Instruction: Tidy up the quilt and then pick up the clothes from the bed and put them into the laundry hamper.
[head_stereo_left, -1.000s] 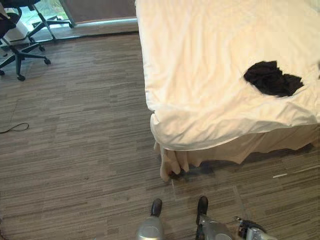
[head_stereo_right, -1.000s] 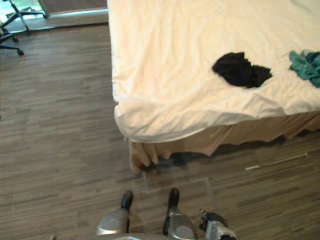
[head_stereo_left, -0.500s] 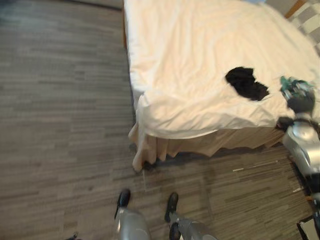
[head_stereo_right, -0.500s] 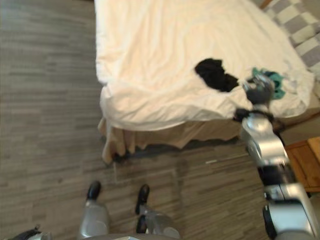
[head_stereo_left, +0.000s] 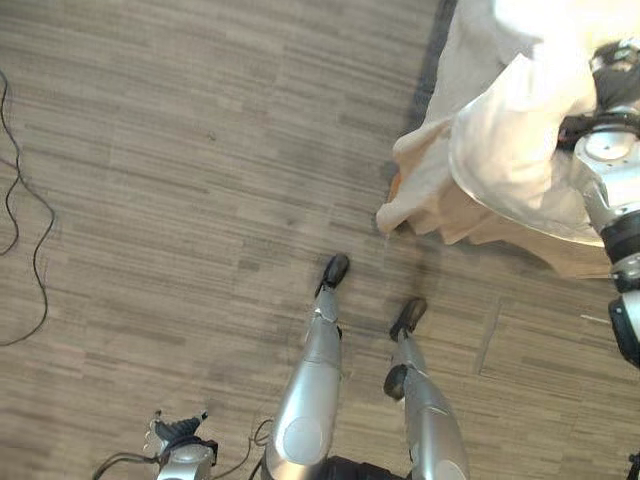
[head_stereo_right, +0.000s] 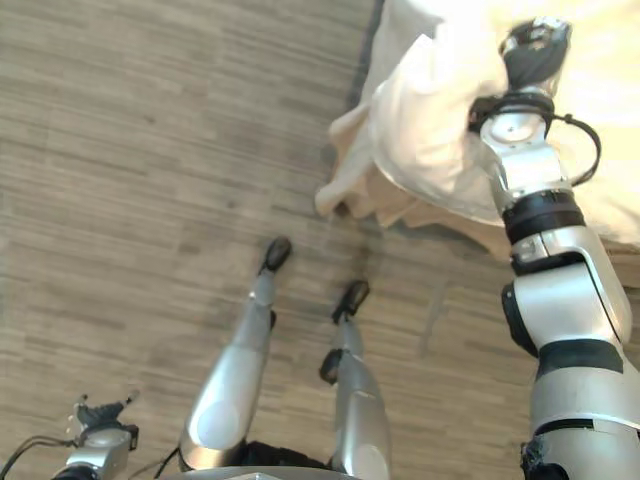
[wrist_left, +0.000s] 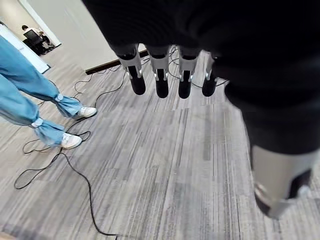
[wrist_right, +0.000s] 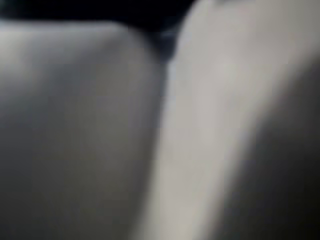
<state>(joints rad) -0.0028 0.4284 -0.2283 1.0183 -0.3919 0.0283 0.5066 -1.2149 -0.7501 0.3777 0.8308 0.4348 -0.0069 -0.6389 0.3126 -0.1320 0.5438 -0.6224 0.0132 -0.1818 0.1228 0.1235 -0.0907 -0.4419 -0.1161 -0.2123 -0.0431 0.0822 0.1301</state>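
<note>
The right hand lay on the quilt at the bed corner; I could not tell its grip. The left hand hung open over the floor. The quilt could slide off the bed if pulled outward.

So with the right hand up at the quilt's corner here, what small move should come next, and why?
Probably draw the right hand a little outward along the bed edge to smooth the quilt. The quilt bunches in a fold at that corner, hanging over the bed skirt, and the hand sits against it. Its fingers are hidden, so a grip can't be confirmed. The left hand hangs open over the floor.
</note>
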